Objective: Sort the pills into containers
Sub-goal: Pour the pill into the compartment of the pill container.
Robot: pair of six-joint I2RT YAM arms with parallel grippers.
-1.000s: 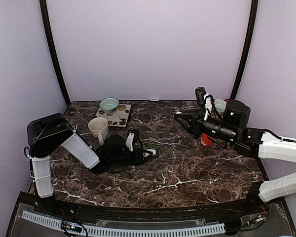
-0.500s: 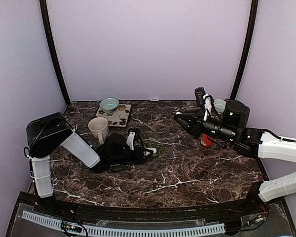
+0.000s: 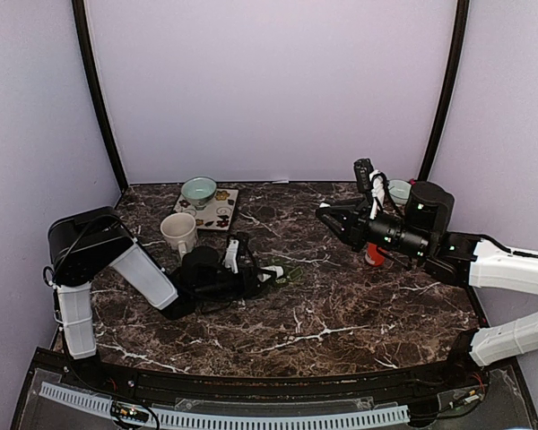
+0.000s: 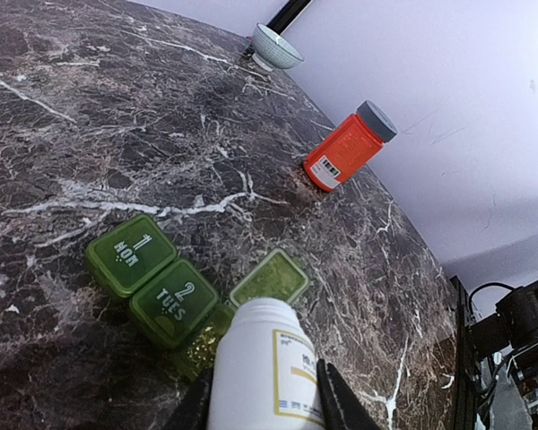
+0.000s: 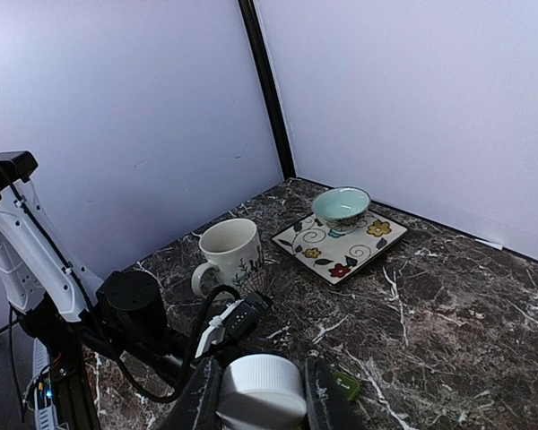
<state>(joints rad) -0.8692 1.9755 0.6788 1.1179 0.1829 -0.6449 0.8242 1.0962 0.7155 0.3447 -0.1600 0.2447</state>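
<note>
Left gripper [image 4: 267, 400] pinches white bottle [image 4: 264, 349], tilted over open cell of green organizer [image 4: 166, 300]. Right gripper [image 5: 255, 399] pinches white cap [image 5: 262, 378] above table [image 3: 341, 313].

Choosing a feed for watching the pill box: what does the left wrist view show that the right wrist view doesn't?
Only the left wrist: the pill organizer with MON and TUES lids and one open compartment, the orange bottle, the white bottle in the left gripper. Only the right wrist: mug, floral plate with a teal bowl, a white cap in the right gripper. Both: the marble table; the right wrist catches just a green sliver, likely the organizer.
</note>
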